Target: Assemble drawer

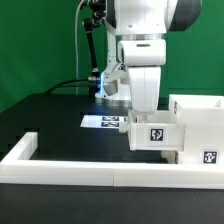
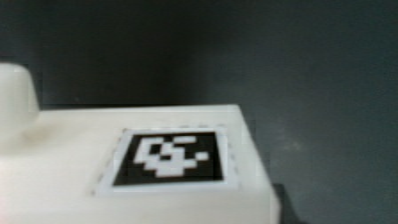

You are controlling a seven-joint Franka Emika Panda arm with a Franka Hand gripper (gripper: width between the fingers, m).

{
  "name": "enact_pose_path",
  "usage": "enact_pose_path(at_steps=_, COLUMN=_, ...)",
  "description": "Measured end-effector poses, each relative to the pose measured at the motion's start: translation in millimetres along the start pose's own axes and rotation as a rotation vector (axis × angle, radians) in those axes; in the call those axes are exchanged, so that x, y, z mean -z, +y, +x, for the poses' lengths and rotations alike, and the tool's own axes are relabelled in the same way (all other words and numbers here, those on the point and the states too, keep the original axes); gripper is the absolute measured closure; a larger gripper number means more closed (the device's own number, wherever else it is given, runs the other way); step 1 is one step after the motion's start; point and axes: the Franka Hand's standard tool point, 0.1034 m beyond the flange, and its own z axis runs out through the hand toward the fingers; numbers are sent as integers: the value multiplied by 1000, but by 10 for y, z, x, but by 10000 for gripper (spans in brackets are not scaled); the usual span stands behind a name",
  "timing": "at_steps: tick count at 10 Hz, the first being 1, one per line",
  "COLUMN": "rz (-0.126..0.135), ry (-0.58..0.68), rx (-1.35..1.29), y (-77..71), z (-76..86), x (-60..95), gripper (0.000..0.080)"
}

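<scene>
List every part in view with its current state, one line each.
gripper: down at the small tray, hidden behind it; open or shut cannot be told.
small tray: upright, tag facing the camera, at the box housing's left side.
box housing: upright on the table, open top visible.
marker board: flat on the table, behind the tray.
border wall: in place along the table's front edge.
</scene>
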Motion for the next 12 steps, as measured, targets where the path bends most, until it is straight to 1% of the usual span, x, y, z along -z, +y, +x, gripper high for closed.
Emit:
enact_pose_path(at_steps=5, rz=1, ry=0, rx=-9, y=-1, z=1, x=-10, gripper=758)
enact_pose_path(at_steps=8, rz=-3, ry=3, rx=-18, y=37, z=28, x=-17, gripper=758)
enact_pose_path(at_steps=12, rz=-4, ry=4, rx=-20, y=37, z=20, x=-21, gripper=758)
